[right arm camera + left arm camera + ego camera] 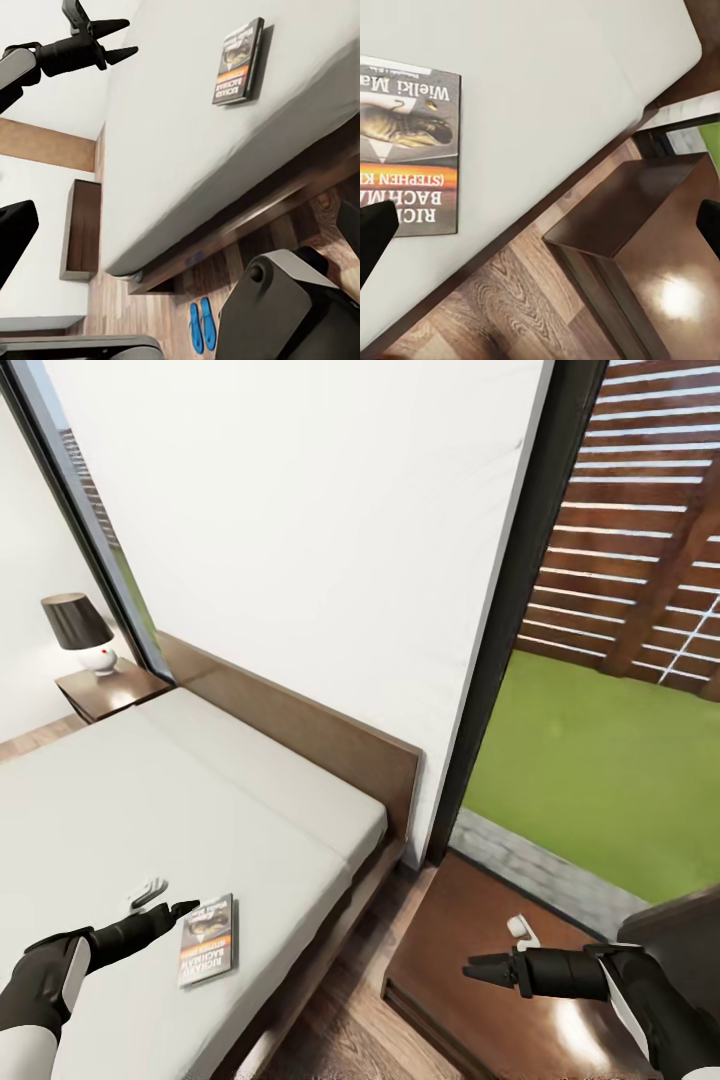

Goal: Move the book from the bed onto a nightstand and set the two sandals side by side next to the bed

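**Book: on the bed, not held**

Book: flat on the bed mattress, near the edge facing the near nightstand.
My left gripper: fingers spread apart, empty, just beside the book, above the mattress.
My right gripper: empty, over the near nightstand; opening cannot be judged.
Sandals: paired, on the floor beside the bed.

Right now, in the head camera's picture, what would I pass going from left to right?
Lamp → left claw → book → right claw → green lawn outside the window.
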Available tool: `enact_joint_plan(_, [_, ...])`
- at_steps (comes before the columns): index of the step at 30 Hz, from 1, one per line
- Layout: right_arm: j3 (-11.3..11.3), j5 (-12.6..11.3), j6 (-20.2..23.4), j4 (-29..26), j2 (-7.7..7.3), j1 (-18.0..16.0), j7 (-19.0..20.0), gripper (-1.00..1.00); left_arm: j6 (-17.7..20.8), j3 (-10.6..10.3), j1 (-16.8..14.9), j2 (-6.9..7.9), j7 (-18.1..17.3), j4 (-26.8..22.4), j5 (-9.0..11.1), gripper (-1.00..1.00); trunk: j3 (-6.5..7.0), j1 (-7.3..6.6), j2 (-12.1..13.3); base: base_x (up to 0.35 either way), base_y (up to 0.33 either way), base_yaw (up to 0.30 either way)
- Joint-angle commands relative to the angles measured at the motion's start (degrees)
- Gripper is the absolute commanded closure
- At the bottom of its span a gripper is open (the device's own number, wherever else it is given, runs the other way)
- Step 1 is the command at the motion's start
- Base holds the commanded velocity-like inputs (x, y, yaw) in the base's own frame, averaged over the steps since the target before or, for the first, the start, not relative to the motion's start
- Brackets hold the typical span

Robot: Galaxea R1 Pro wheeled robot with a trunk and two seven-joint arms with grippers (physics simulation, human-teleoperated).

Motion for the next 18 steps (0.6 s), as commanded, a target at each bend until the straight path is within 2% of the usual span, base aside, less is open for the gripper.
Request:
enact_joint_plan(1, [-0.02,-0.04,0.6,-0.02,0.01,-0.04,0.19,-1.0,0.33,0.28,-0.08,-0.04,-0.49,-0.06,-0.48,-1.0,-0.2,0.03,-0.12,0.0,0.0,0.0])
enact_joint_plan(18, [0.02,-0.04,0.58,-0.02,0.01,-0.04,0.19,-1.0,0.4,0.36,-0.08,-0.03,-0.49,-0.06,-0.48,-1.0,-1.73,0.03,-0.12,0.0,0.0,0.0])
